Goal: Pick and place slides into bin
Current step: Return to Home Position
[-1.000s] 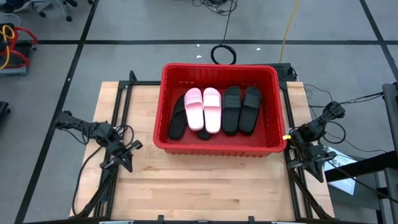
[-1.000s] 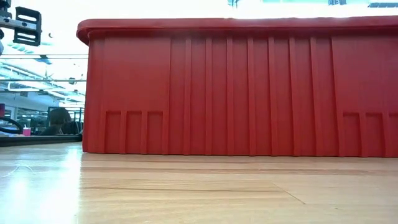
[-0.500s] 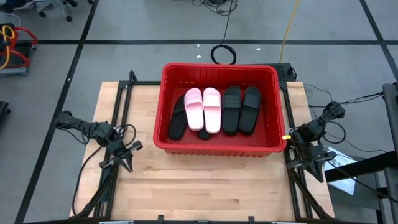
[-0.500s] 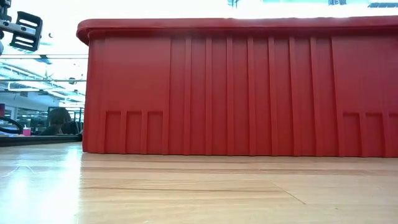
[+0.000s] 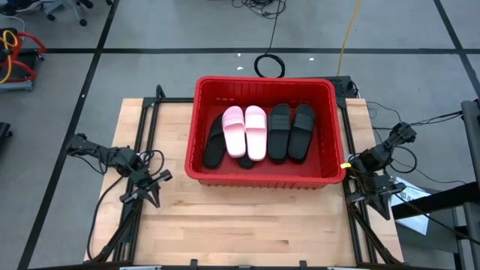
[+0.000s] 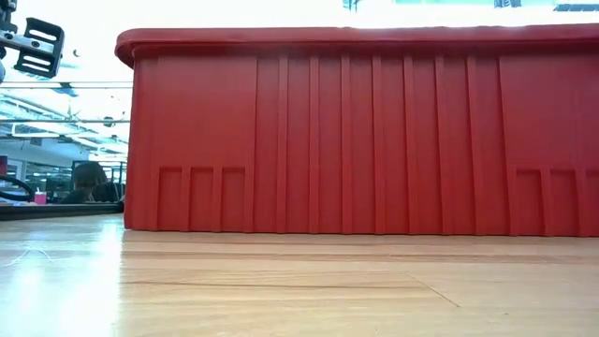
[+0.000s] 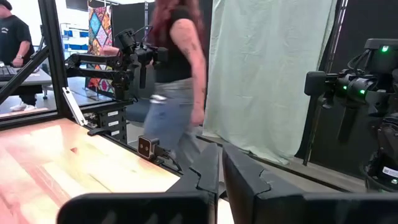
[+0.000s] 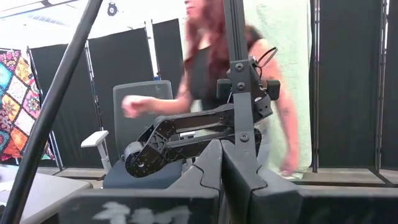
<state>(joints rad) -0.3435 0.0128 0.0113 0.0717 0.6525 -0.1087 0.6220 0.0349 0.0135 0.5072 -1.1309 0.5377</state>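
Note:
The red bin stands at the table's far middle; in the low view its near wall fills most of the picture. Several slides lie in the bin, side by side: a black one, two pink ones on top of another black one, and two black ones. My left gripper hovers level over the table's left side, clear of the bin, with a narrow gap between its fingers and nothing in it. My right gripper waits shut at the table's right edge, empty.
Bare wooden table top lies between the bin and the near edge. Black frame rails run along the table's sides. A person walks in the room beyond the table. A coiled cable lies on the floor behind the bin.
My left gripper has rolled a little about its own pointing line while staying in place, as the low view's top left corner shows. The bin and the slides have not moved.

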